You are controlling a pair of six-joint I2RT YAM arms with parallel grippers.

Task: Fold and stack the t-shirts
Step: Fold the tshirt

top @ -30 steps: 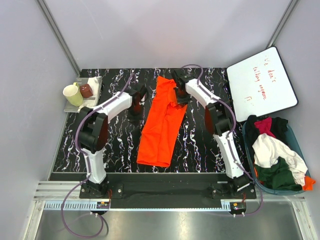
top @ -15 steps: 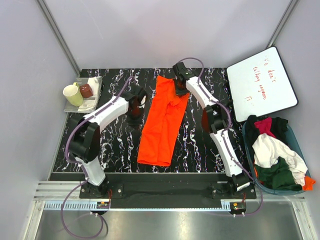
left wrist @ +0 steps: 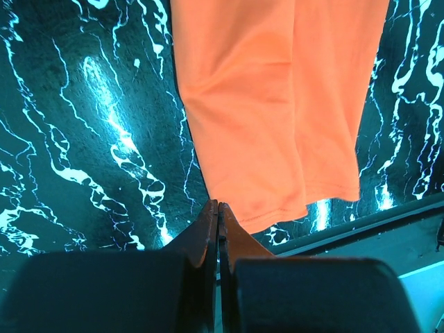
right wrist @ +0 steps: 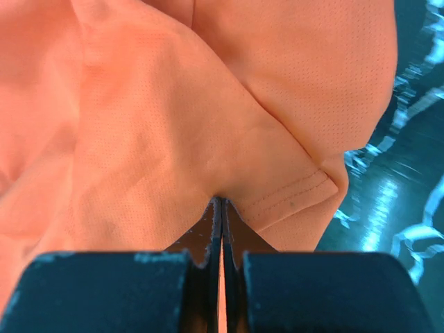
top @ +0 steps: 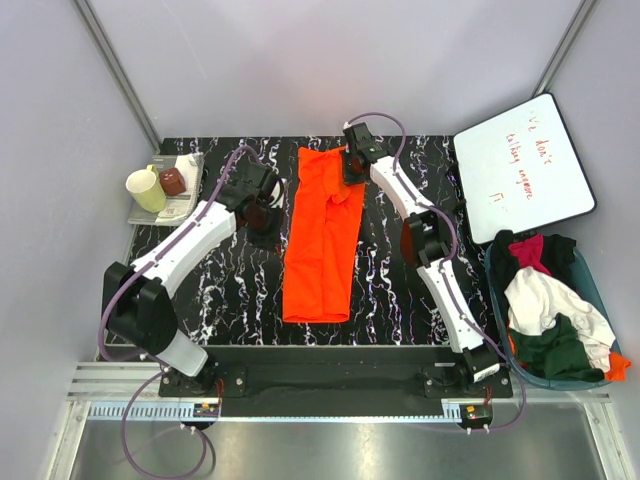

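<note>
The bright orange t-shirt point(top: 320, 240) lies folded into a long strip down the middle of the black marbled table point(top: 220, 290). My right gripper point(top: 349, 172) is shut on the shirt's fabric near its far right corner. In the right wrist view the cloth point(right wrist: 173, 118) puckers at the fingertips beside a stitched hem. My left gripper point(top: 266, 208) is shut and hovers just left of the shirt's left edge. In the left wrist view its tips point(left wrist: 218, 205) hold nothing, with the shirt point(left wrist: 270, 104) ahead of them. White point(top: 545, 300), dark green point(top: 550, 350), magenta-red point(top: 527, 250) and black shirts fill a basket.
The teal basket point(top: 600, 290) stands off the table's right edge. A white board with red handwriting point(top: 525, 165) leans at the far right. A tray at the far left holds a pale yellow mug point(top: 146, 190) and a brown object point(top: 172, 181).
My right gripper has moved toward the far left, pulling the shirt's top so the strip lies straighter. My left arm has swung out to the left and nearer the front edge.
</note>
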